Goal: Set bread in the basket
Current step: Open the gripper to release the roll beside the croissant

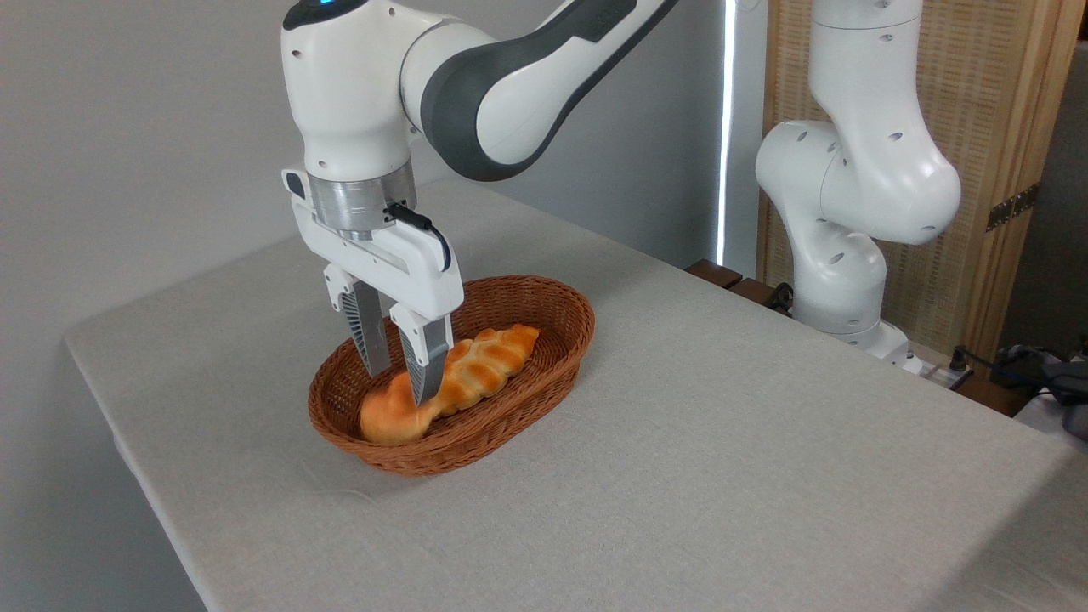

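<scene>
Camera | grey cloth table [722,476] | gripper [399,384] parted over bun [391,416] in basket [544,297]

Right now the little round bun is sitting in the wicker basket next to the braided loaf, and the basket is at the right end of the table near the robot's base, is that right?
Not quite. The bun does lie in the basket beside the braided loaf, under the fingers, but the camera view shows the basket toward the left part of the table, well away from the robot's base on the right.
</scene>
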Controlling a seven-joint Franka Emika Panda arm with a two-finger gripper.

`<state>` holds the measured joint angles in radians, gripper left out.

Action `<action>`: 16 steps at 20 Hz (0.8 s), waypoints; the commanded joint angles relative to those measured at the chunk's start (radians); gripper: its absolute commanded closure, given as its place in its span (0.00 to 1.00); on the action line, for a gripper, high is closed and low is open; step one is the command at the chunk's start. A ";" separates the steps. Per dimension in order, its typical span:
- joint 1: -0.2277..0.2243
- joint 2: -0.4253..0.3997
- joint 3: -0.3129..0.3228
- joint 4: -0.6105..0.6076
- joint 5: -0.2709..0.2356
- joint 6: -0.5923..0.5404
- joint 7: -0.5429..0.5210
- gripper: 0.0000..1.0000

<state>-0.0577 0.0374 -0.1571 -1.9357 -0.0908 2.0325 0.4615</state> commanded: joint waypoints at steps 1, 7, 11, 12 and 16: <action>0.003 -0.002 -0.004 0.004 0.014 0.014 -0.001 0.00; 0.006 -0.022 0.008 0.018 0.011 0.005 -0.014 0.00; 0.018 -0.022 0.027 0.122 0.016 -0.091 -0.066 0.00; 0.018 -0.004 0.046 0.188 0.019 -0.157 -0.061 0.00; 0.018 0.015 0.083 0.279 0.079 -0.270 0.017 0.00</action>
<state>-0.0385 0.0211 -0.1037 -1.7432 -0.0497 1.8444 0.4246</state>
